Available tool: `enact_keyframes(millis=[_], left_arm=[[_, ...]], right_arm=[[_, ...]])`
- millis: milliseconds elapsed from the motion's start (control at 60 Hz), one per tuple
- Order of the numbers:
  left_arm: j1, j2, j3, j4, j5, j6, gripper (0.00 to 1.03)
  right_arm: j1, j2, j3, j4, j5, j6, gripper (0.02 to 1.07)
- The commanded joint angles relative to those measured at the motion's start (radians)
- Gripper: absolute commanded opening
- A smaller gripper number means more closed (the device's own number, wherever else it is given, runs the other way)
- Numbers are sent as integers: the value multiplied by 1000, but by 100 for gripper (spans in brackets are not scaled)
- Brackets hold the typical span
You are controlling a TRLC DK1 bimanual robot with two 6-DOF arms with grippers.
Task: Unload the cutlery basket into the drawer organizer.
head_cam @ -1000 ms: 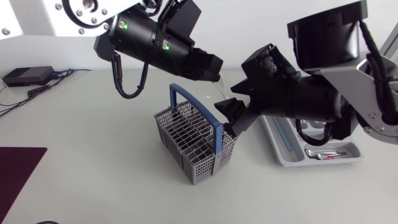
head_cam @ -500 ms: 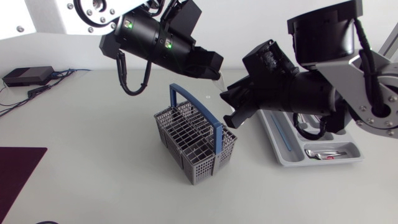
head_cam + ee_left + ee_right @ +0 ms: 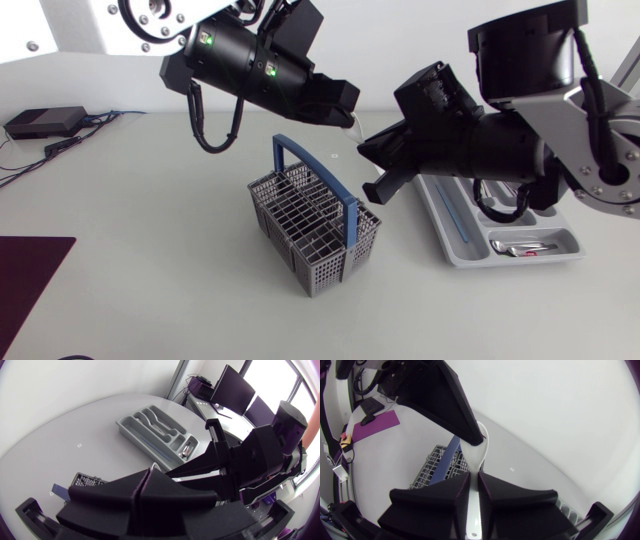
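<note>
- Right wrist view: my right gripper (image 3: 474, 477) pinches a white utensil (image 3: 478, 457), fingers narrow
- My left gripper (image 3: 149, 472) grips its far end, near the basket (image 3: 312, 232)

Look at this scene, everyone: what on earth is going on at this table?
Both arms meet in the air above the cutlery basket, sharing one white utensil. The left pincer is closed on one end and the right pincer on the other, so it looks like a hand-over. The drawer organizer lies beside the basket, under the right arm, with some cutlery already in an end compartment.
</note>
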Motion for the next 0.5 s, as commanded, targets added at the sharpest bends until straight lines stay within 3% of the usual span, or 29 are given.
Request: enact_keyframes(millis=[0,33,67,83,100,117,150,167,250,483], left_arm=[[5,20,34,2,28,-35,11],[6,20,36,2,28,-38,13],[8,18,39,2,29,-42,22],[11,17,40,2,29,-43,31],[11,17,40,2,29,-43,31],[20,12,46,3,31,-48,47],[26,8,49,3,33,-51,61],[34,3,53,5,36,-55,76],[57,-17,54,20,37,-68,96],[141,-58,56,34,36,-57,99]], right_arm=[[-6,11,-15,-22,-30,-6,8],[-7,7,-16,-25,-39,-9,8],[-9,1,-19,-30,-48,-12,8],[-9,-5,-24,-31,-54,-15,8],[-9,-5,-24,-31,-54,-15,8],[-14,-15,-30,-39,-71,-24,8],[-17,-22,-36,-45,-80,-32,8],[-20,-28,-41,-50,-87,-35,8],[-46,-48,-50,-67,-125,-50,8],[-195,-114,-111,-122,-252,-164,8]])
